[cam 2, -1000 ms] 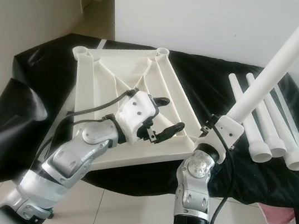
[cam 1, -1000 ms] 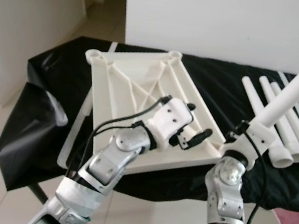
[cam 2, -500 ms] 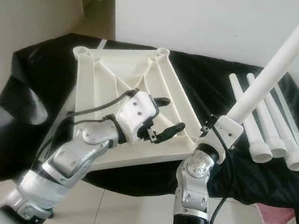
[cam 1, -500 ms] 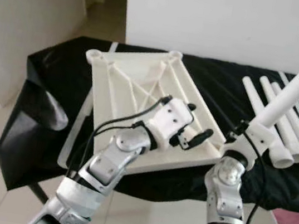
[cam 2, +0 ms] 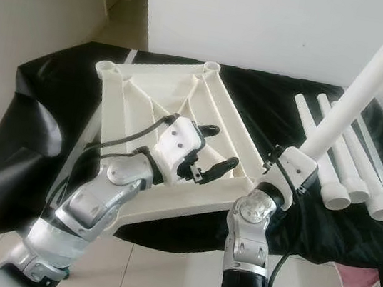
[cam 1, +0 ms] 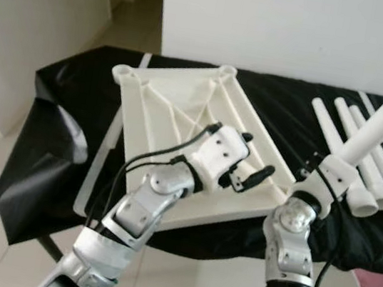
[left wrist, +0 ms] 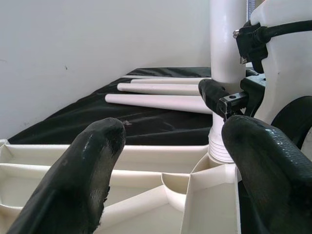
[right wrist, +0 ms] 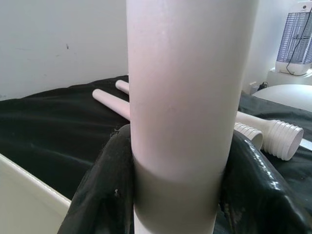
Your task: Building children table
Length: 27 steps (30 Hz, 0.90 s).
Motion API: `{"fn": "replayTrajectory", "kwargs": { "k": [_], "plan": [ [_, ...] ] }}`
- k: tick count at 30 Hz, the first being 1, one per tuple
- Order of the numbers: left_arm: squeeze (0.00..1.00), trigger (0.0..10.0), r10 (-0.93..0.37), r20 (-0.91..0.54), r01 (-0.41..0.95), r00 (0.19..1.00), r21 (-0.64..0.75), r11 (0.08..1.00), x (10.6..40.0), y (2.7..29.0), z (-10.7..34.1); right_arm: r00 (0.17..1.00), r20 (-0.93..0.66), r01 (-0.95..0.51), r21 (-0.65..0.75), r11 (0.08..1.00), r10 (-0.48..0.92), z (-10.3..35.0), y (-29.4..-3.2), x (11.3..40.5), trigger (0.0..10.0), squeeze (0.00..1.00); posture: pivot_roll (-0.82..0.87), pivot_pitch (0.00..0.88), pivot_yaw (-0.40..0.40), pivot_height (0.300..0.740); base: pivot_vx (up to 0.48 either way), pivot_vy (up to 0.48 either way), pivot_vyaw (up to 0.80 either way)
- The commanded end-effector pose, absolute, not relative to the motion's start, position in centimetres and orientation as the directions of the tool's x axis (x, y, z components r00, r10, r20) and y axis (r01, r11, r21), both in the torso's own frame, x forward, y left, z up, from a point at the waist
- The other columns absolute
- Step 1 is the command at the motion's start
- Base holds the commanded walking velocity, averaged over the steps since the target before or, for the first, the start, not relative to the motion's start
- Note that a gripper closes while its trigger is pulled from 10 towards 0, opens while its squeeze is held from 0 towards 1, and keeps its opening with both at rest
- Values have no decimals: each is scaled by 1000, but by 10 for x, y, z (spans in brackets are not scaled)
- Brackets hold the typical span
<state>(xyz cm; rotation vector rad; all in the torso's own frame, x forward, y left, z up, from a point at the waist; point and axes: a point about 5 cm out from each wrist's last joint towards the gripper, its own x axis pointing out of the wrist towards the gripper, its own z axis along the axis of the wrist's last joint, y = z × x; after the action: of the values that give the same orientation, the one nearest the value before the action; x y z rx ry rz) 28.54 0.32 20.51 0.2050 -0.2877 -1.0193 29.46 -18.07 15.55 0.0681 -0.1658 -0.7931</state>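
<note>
- My right gripper (right wrist: pixel 178 195) is clenched around a white table leg (cam 2: pixel 362 89), standing at the near right corner of the upturned tabletop (cam 2: pixel 147 101).
- My left gripper (cam 2: pixel 211 154) hovers released above the tabletop.
- Three spare legs (cam 2: pixel 332 165) lie right.

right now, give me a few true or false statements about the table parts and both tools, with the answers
1. The right tool is shut on a white table leg that stands upright at the near right corner of the tabletop. True.
2. The cream tabletop lies with its ribbed underside facing up. True.
3. The left tool grips a spare leg. False: its fingers are open and hold nothing, hovering over the tabletop near that corner.
4. The spare legs lie on the floor. False: they lie side by side on the black cloth, to the right of the tabletop.
5. The held leg's ridged end is at a corner socket of the tabletop. True.
</note>
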Motion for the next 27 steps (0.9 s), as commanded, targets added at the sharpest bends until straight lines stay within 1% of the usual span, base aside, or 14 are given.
{"fn": "replayTrajectory", "kwargs": {
  "k": [1, 3, 4, 12, 14, 15, 17, 18, 19, 20, 21, 23, 24, 27],
  "plan": [
    [0, 10000, -881, 129, 823, 455, 317, 472, 283, 0, 207, 625, -16, 780, 48, 624, -780, 124, -197, 285, 10000, 0, -94, 0, 16, 740, 0, 0, 0],
    [0, 10000, -881, 129, 823, 455, 316, 471, 283, 0, 206, 626, -18, 779, 54, 624, -780, 124, -197, 284, 10000, 0, -94, 0, 16, 740, 0, 0, 0],
    [0, 10000, -882, 129, 824, 454, 316, 470, 283, 0, 206, 634, -22, 772, 76, 631, -773, 124, -196, 285, 10000, 1000, -95, 0, 17, 740, 0, 0, 0],
    [0, 10000, -883, 128, 826, 451, 317, 467, 282, 0, 206, 638, -2, 767, 92, 635, -770, 128, -195, 284, 10000, 1000, -97, 0, 18, 740, 0, 0, 0],
    [0, 10000, -885, 129, 828, 447, 316, 464, 281, -1, 207, 680, 24, 728, 96, 679, -733, 132, -195, 287, 10000, 1000, -97, 0, 20, 740, 0, 0, 0],
    [0, 10000, -886, 130, 829, 446, 315, 463, 281, -2, 207, 694, 23, 714, 104, 692, -719, 132, -197, 288, 10000, 961, -98, 0, 20, 740, 0, 0, 0],
    [0, 10000, -886, 131, 830, 444, 314, 462, 281, -2, 207, 705, 20, 703, 113, 702, -709, 132, -198, 289, 10000, 961, -98, 0, 22, 740, 0, 0, 0],
    [0, 10000, -888, 131, 831, 441, 314, 460, 280, -3, 207, 728, 33, 677, 121, 726, -685, 133, -200, 291, 10000, 0, -98, 0, 23, 740, 0, 0, 0],
    [0, 10000, -888, 131, 831, 441, 314, 460, 280, -3, 207, 728, 33, 677, 121, 726, -685, 133, -200, 291, 10000, 0, -98, 0, 23, 740, 0, 0, 0],
    [0, 10000, -889, 132, 833, 438, 313, 457, 280, -4, 207, 766, 92, 623, 135, 770, -636, 139, -202, 295, 10000, 0, -99, 0, 25, 740, 0, 0, 0],
    [0, 10000, -891, 135, 834, 435, 312, 454, 279, -5, 208, 798, 110, 579, 132, 805, -592, 143, -205, 299, 0, 0, -100, 0, 27, 740, 0, 0, 0],
    [0, 10000, -892, 137, 836, 431, 311, 452, 279, -6, 208, 812, 120, 558, 129, 820, -572, 146, -210, 302, 0, 0, -101, 0, 24, 740, 0, 0, 0],
    [0, 10000, -893, 139, 837, 428, 311, 450, 278, -7, 209, 817, 119, 553, 118, 825, -564, 149, -218, 304, 0, 0, -99, 0, 20, 740, 0, 0, 0],
    [0, 10000, -892, 141, 836, 430, 312, 452, 278, -7, 209, 820, 130, 546, 110, 830, -557, 151, -224, 305, 0, 0, -98, 0, 20, 740, 0, 0, 0]
  ]
}}
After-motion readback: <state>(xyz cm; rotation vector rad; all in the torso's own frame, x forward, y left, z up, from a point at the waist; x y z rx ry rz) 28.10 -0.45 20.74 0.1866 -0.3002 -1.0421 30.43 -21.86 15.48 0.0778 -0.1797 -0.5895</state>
